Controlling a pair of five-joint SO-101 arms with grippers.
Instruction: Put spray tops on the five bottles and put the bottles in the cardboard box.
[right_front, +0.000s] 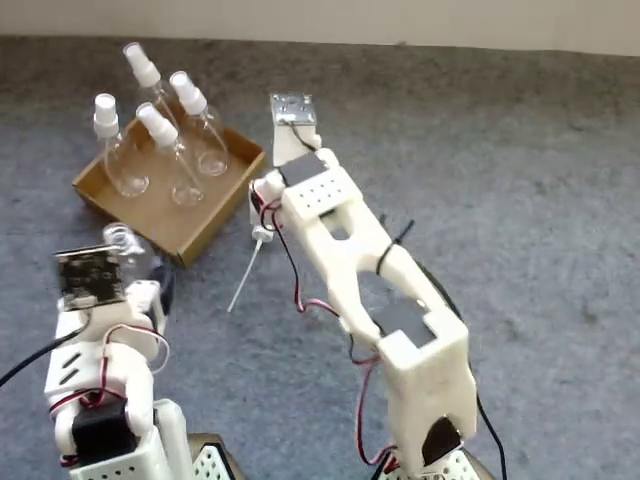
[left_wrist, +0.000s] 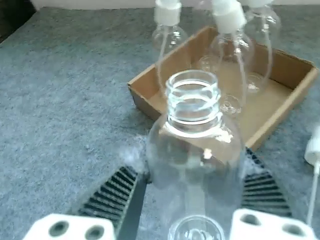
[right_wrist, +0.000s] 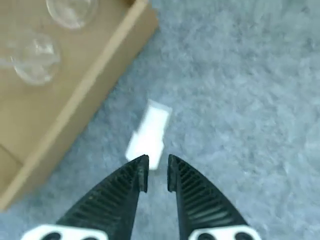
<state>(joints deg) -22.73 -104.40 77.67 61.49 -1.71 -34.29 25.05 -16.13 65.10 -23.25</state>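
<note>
Left gripper (left_wrist: 192, 177) is clamping a capless bottle (left_wrist: 192, 145); I am seeing right gripper (right_wrist: 158, 172) barely parted just behind the spray top (right_wrist: 148, 132).

A shallow cardboard box (right_front: 215, 215) sat on the grey carpeted table (right_front: 520, 150), toward the far left. Four clear bottles (right_front: 125, 165) with white spray tops stood inside it. A fifth bottle (right_front: 120, 240) showed just beside the box's near corner, at the front end of the left arm (right_front: 105, 380). The right arm (right_front: 370, 270) stretched toward the box's right side. A loose spray top (right_front: 262, 235) with a long thin tube lay on the table beside that arm's far end.
</note>
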